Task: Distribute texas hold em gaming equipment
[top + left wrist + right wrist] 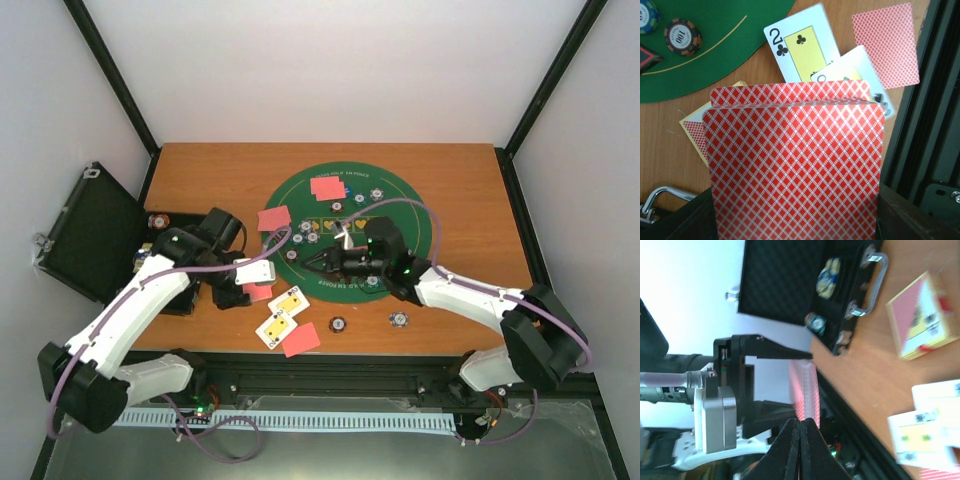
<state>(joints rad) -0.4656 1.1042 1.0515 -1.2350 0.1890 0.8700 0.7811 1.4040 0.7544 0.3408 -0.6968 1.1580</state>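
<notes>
Cards (795, 170) in left fingers (775, 349) (right (796, 437) closed)

Card stack (795, 170) poss. over 2-clubs card (801, 47)

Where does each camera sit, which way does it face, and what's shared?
Top external: above and behind the robot, looking down on the brown wooden table; both arms show.
Left wrist: looks along the left pincer at the red-backed card deck it clamps; dark finger edges show.
Right wrist: looks sideways across the table toward the left arm; its shut right pincer shows.
Shared: all three see that deck.
</notes>
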